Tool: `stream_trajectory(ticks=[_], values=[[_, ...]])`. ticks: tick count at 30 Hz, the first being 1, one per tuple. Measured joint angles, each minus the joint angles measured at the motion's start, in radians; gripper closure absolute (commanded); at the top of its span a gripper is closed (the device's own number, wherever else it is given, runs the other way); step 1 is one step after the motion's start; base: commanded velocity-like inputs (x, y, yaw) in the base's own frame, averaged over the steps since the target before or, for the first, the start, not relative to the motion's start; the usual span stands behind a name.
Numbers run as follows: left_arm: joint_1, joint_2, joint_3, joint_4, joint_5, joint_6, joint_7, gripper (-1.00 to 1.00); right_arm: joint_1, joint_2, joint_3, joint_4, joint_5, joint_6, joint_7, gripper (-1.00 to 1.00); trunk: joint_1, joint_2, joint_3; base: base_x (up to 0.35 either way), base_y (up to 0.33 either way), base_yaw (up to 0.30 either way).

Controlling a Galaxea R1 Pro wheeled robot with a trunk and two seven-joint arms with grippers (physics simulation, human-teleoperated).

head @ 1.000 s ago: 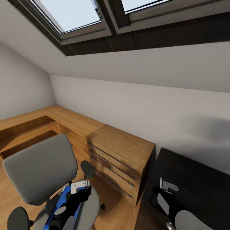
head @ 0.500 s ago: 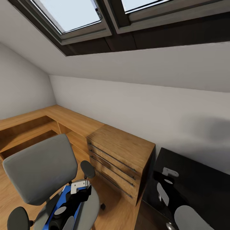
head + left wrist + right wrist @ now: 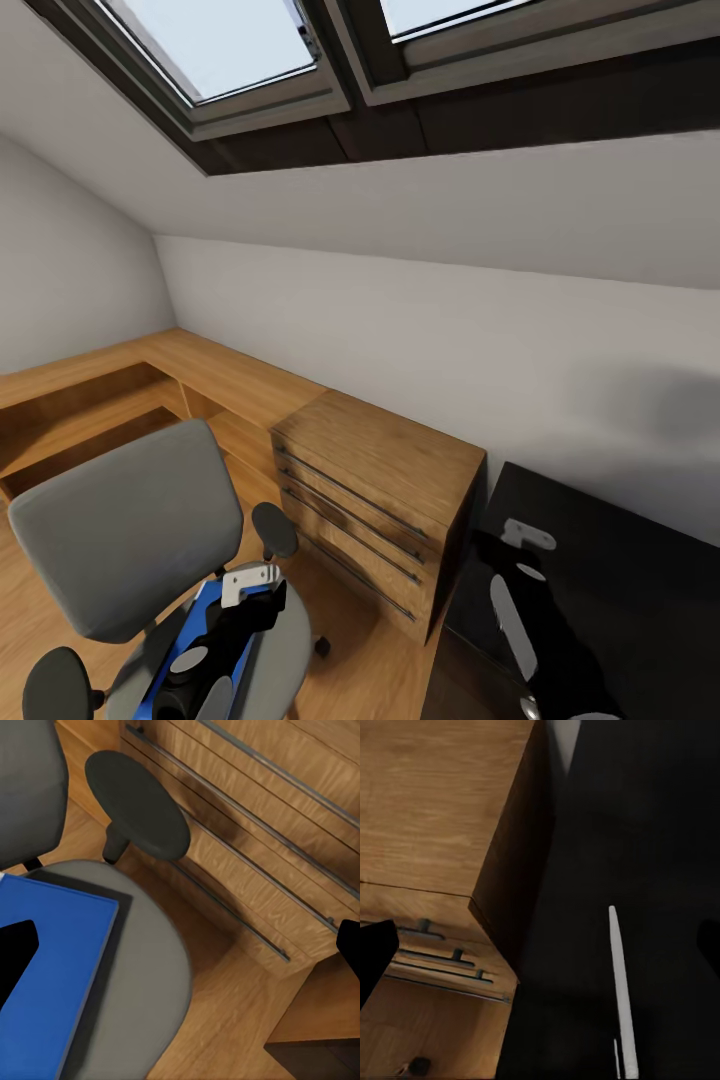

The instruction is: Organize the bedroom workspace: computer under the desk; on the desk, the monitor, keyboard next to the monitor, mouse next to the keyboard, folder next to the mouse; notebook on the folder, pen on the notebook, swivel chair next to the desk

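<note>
The grey swivel chair stands at the lower left of the head view. A bright blue folder lies flat on its seat. My left gripper hovers just over the folder and is open, its fingers wide apart and holding nothing. At the lower right, my right gripper is above the black desk, also open. A thin white pen lies on the desk top below it. The computer, monitor, keyboard, mouse and notebook are out of view.
A light-wood chest with bar handles stands between the chair and the desk, close to the chair's black armrest. Low wooden shelving runs along the far left wall under a sloped ceiling with skylights. The floor is wood.
My right gripper has moved farther back over the desk and turned. A thin white stick seen upright beside it one second ago is gone from that spot. Left arm and chair are unchanged.
</note>
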Motion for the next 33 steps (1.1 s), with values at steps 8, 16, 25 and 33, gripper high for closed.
stream_trajectory(ticks=[8,16,25,33], values=[[0.000,0.001,0.001,0.000,0.000,0.000,0.000,-1.00,0.020,0.039,0.059,-0.037,0.002,0.011,-0.042,-1.00,0.000,0.000,0.000,0.000,0.000,0.200],[0.000,0.001,0.003,0.000,0.000,0.000,0.000,-1.00,0.023,0.042,0.101,-0.030,0.001,0.007,-0.088,-1.00,0.000,0.000,0.000,0.000,0.000,0.272],[0.000,0.002,0.010,0.000,0.000,-0.003,0.001,-1.00,0.023,0.043,0.165,-0.011,0.000,0.005,-0.101,-1.00,0.000,0.000,0.000,0.000,0.000,0.278],[0.001,0.002,0.014,0.000,0.001,-0.003,0.001,-1.00,0.023,0.043,0.193,-0.008,0.000,0.005,-0.102,-1.00,0.000,0.000,0.000,0.000,0.000,0.278]])
